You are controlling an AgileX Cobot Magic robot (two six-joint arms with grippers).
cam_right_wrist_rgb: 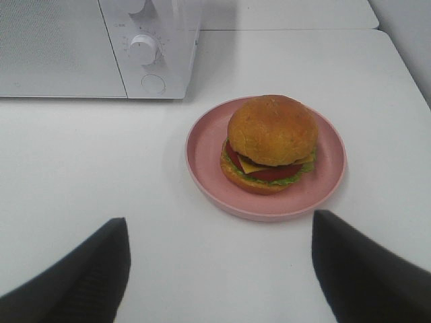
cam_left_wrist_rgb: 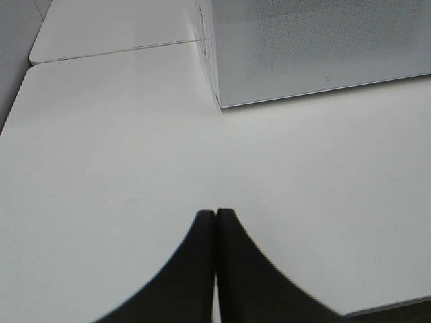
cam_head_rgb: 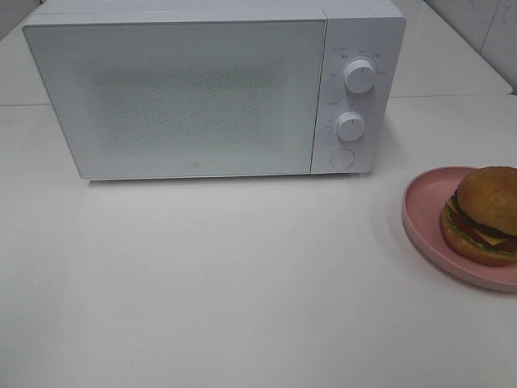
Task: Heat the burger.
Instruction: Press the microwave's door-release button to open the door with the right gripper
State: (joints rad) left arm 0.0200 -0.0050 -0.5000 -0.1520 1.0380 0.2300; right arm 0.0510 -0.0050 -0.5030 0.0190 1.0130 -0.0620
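Hovering over the white table (cam_head_rgb: 202,283), right end effector (cam_right_wrist_rgb: 219,221) gapes near the burger (cam_right_wrist_rgb: 271,142); left end effector (cam_left_wrist_rgb: 215,214) pressed together.

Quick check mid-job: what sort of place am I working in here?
Probably a mock kitchen counter or lab bench: a white boxy microwave oven with two dials, a golden-brown layered burger on a round pink plate, and a plain white tabletop.

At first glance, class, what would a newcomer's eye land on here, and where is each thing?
The burger on its pink plate, at the right edge of the table, is the only colour in sight. Behind it to the left stands the large white microwave, door shut, with two knobs down its right side.
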